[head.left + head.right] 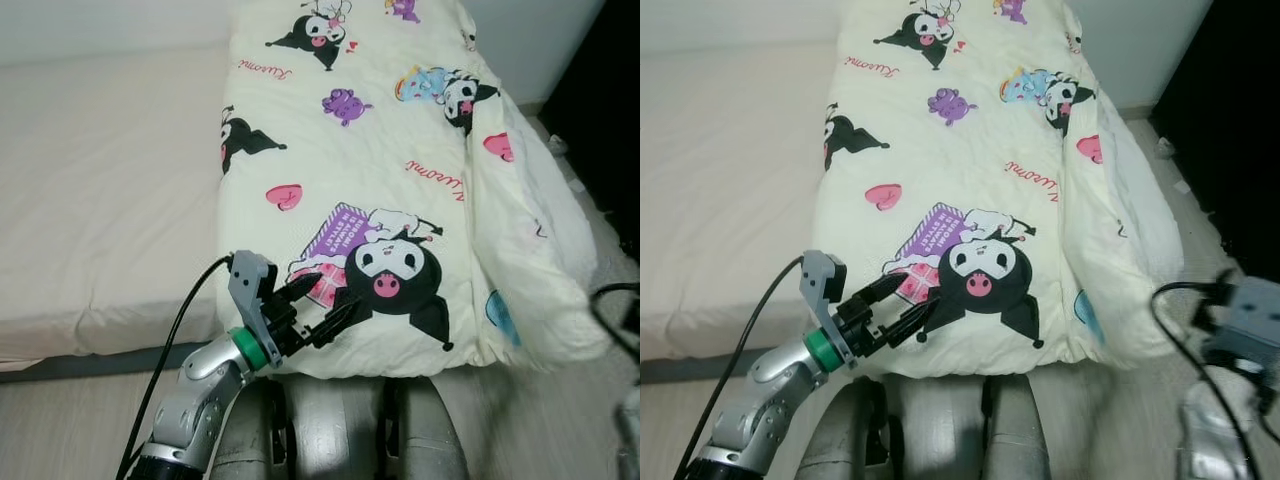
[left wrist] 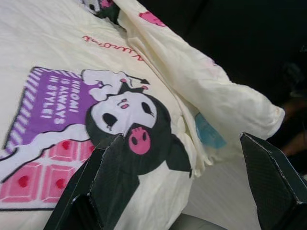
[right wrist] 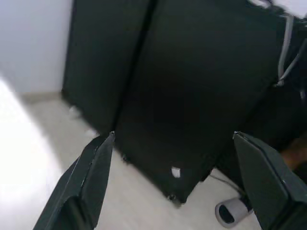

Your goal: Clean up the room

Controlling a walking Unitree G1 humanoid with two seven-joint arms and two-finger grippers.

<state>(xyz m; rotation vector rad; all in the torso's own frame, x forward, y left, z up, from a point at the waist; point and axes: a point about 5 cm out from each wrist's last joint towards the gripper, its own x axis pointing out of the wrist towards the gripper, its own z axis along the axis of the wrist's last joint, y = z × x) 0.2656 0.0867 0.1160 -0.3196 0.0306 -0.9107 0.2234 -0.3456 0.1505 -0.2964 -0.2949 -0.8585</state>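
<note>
Head stereo pair looked forward and down at the blanket (image 1: 380, 150), sharing it; left wrist camera viewed it close.

"KUROMI IS ALWAYS IN STYLE!" on purple panel (image 2: 50, 103) of blanket (image 1: 400, 130), red script illegible

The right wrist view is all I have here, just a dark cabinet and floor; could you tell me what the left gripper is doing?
Observer: The left gripper hovers, fingers open, over the near end of a cream cartoon-print blanket on the bed.
Operator: Thank you. Is the blanket lying flat?
Observer: Mostly; its right edge is folded over and bunched, hanging off the mattress side.
Operator: And the rest of the bed?
Observer: To the blanket's left lies a bare beige sheet.
</note>
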